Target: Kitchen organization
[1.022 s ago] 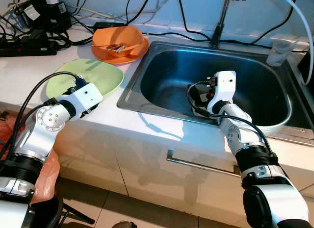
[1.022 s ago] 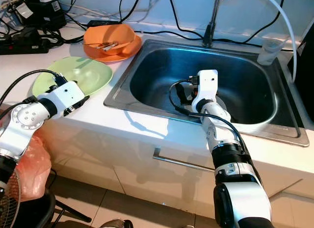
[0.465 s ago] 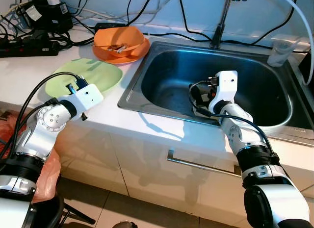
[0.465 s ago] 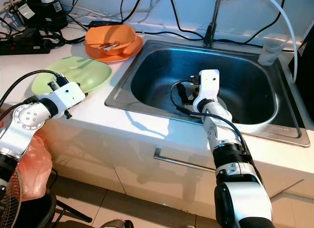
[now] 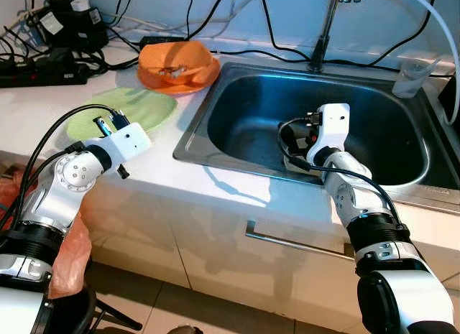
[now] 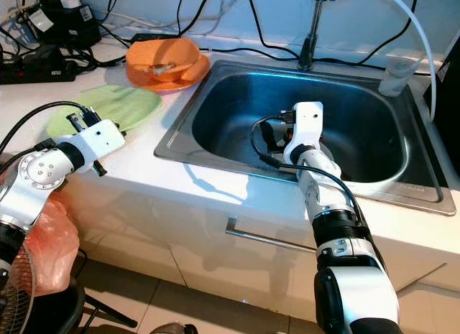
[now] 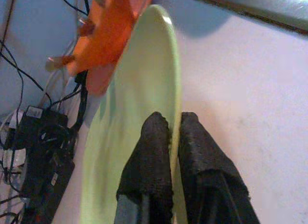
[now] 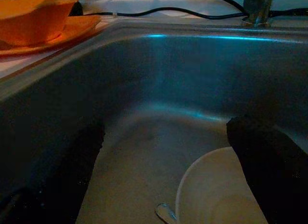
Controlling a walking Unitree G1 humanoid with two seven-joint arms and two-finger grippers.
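Left gripper (image 7: 174, 137) is pinched on the near rim of the green plate (image 5: 136, 108), one finger above the rim, one below, as the left wrist view shows; the plate looks tilted up at that edge, its far side toward the orange bowl (image 5: 176, 59) that sits on an orange plate (image 6: 188, 70) at the back of the white counter (image 5: 158, 172), just left of the sink (image 5: 215, 104). Handling guess: the green plate reads as thin melamine or plastic, so light, rigid, smooth and glossy. Not very fragile, but slippery. A rim pinch gives a long lever, so the plate will want to rotate in the fingers if swung fast; the grip should be deep enough to sit past the rim lip, and the move slow and flat. Best hold is where it is now, at the near rim, fingers across the edge. Right gripper (image 8: 166, 151) is down in the sink basin with its fingers spread wide apart, holding nothing; between them in the right wrist view lie a pale plate (image 8: 216, 185) and what looks like a spoon tip (image 8: 166, 213) on the basin floor. That pale plate could be ceramic, heavier and chippable against steel, but I can't tell the material. Lying flat, its rim is hard to get under; it needs tipping against the basin wall first. Power strips and cables (image 5: 50, 32) crowd the back left of the counter, so keep the green plate clear of them.
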